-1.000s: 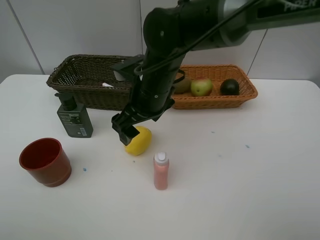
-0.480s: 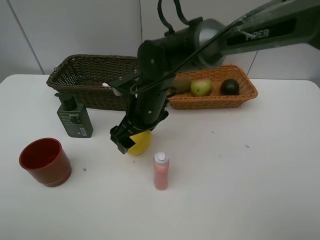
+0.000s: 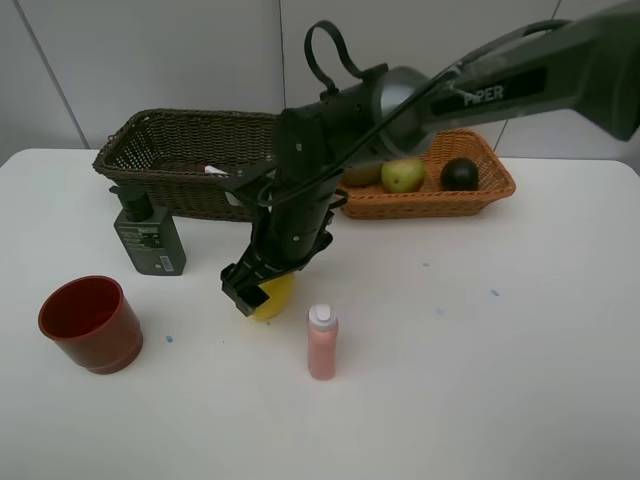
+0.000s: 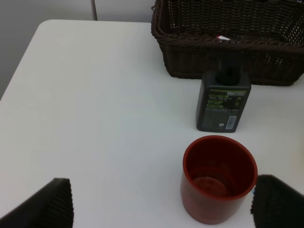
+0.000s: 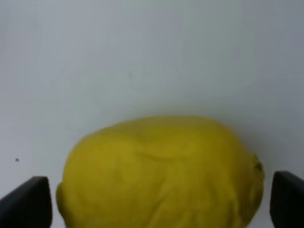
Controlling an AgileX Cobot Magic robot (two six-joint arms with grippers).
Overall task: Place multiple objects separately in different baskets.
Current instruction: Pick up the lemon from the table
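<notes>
A yellow lemon (image 3: pixel 277 294) lies on the white table in front of the dark brown basket (image 3: pixel 160 150). My right gripper (image 3: pixel 250 290) reaches across the middle and stands open, low over the lemon (image 5: pixel 161 171), one finger on each side. Kiwi (image 3: pixel 362 175), pear (image 3: pixel 403 175) and dark green round fruit (image 3: pixel 460 174) lie in the orange-tan basket (image 3: pixel 480 195). A white marker (image 3: pixel 215 170) lies in the dark basket. My left gripper (image 4: pixel 161 206) is open and empty, hanging above the table near the red cup (image 4: pixel 219 178).
The dark green pump bottle (image 3: pixel 150 238) stands in front of the dark basket's left end. The pink white-capped bottle (image 3: pixel 322 343) stands upright close to the lemon, on its near right side. The red cup (image 3: pixel 90 322) sits at the near left.
My right arm has dropped and reached lower, bringing the open gripper down around the lemon. The lemon has shifted a little nearer and to the left; the other objects have stayed put.
</notes>
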